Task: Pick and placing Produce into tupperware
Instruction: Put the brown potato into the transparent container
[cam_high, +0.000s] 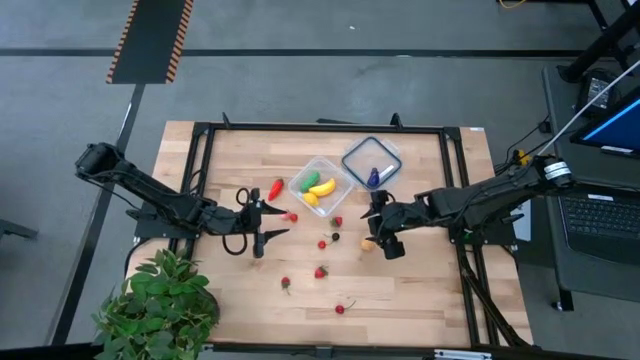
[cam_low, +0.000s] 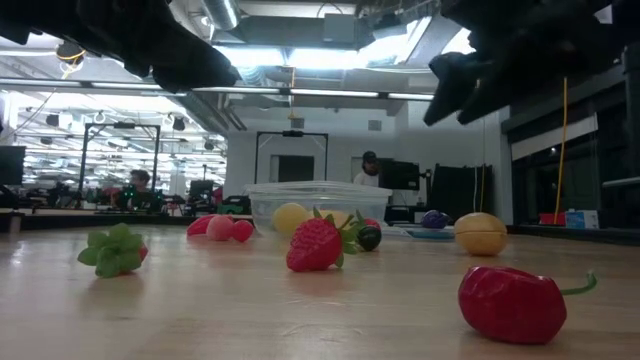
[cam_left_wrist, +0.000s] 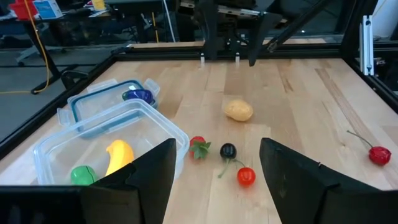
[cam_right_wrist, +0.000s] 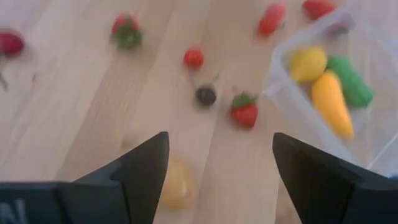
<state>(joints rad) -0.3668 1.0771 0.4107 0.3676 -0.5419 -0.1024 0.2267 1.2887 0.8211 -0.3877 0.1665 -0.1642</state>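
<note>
Above the tan potato-shaped toy (cam_high: 369, 241) on the wooden surface (cam_high: 420, 300), right gripper (cam_high: 378, 234) hangs spread, likely lining up a pick; clear square plastic tub (cam_high: 320, 185) sits nearby, left gripper (cam_high: 262, 224) spread, waiting.

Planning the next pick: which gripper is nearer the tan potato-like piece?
Right. The right gripper hangs open almost over the tan piece; the left gripper, also open, sits well across the table.

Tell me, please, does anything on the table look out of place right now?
One thing: a blue-purple piece lies on the flat lid beside the tupperware, not inside it with the yellow and green produce. Other pieces are scattered loose on the table.
</note>
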